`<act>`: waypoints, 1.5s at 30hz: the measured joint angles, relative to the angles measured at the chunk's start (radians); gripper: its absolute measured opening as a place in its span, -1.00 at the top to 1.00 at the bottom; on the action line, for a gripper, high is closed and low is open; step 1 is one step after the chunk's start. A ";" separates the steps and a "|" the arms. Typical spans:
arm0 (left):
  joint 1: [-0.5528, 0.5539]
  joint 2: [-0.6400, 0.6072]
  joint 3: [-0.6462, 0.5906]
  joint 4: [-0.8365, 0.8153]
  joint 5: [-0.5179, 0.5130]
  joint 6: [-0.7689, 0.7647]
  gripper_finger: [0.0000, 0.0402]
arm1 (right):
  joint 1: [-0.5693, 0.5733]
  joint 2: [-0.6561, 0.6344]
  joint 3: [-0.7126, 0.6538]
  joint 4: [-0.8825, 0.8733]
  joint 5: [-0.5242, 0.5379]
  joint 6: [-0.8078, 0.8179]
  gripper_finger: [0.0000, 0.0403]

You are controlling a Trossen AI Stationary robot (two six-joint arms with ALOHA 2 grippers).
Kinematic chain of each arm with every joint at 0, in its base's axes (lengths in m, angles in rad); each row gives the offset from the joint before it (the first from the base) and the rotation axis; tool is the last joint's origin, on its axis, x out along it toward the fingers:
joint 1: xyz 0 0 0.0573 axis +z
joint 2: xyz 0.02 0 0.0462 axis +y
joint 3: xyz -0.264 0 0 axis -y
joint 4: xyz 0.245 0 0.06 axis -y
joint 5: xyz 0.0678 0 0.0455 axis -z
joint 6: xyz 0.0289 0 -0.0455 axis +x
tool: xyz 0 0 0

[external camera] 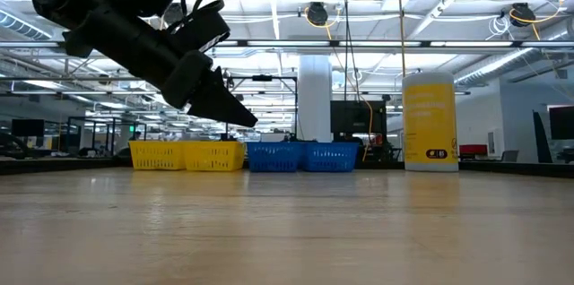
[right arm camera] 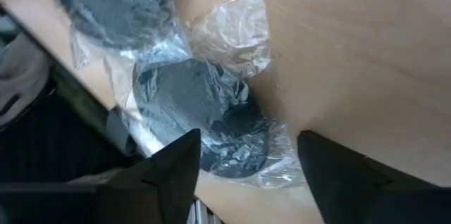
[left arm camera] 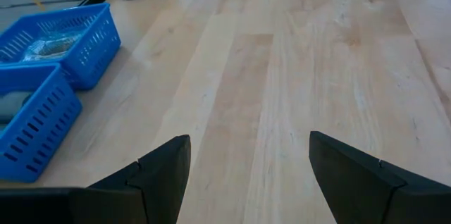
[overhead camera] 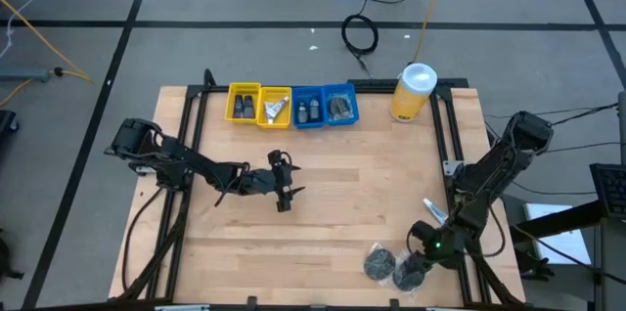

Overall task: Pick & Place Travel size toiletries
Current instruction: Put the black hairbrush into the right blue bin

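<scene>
Two round dark packets (overhead camera: 380, 263) in clear crinkly wrap lie at the near right corner of the table (overhead camera: 362, 203), touching each other and close to its edge. Your right gripper (overhead camera: 419, 264) sits directly over the one nearer the corner (right arm camera: 211, 122), fingers spread wide to either side of it and not yet holding anything. A thin white tube (overhead camera: 433, 209) lies just beside that arm.

Your left gripper (overhead camera: 283, 197) hovers over bare wood near the middle, fingers parted and empty. Along the far side stand two yellow bins (overhead camera: 259, 105) and two blue bins (overhead camera: 326, 105), already holding small items, with a big yellow canister (overhead camera: 414, 91) beside them.

Watch the wrap. If the fingers close on loose plastic instead of the disc inside, the packet will likely slide out when lifted. The two wrappers overlap, so you may drag the neighbour along or push it off the edge. Squeezing a flat disc across its width could also tip it up and pop it free.
</scene>
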 joint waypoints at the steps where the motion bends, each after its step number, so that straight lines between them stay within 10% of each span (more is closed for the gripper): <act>1: 0.000 0.000 0.000 0.001 0.000 -0.001 -0.42 | 0.000 -0.001 -0.020 0.036 0.002 -0.015 -0.10; 19: -0.003 0.000 0.000 0.001 0.018 -0.058 -0.42 | -0.023 0.005 -0.141 0.234 0.093 -0.295 0.97; 32: -0.003 0.000 0.000 0.084 0.135 -0.058 -0.42 | -0.055 -0.104 -0.143 0.263 0.453 -0.691 1.00; 45: -0.007 0.002 0.013 0.373 0.356 0.086 -0.42 | -0.362 -0.129 -0.142 0.530 0.656 -1.404 1.00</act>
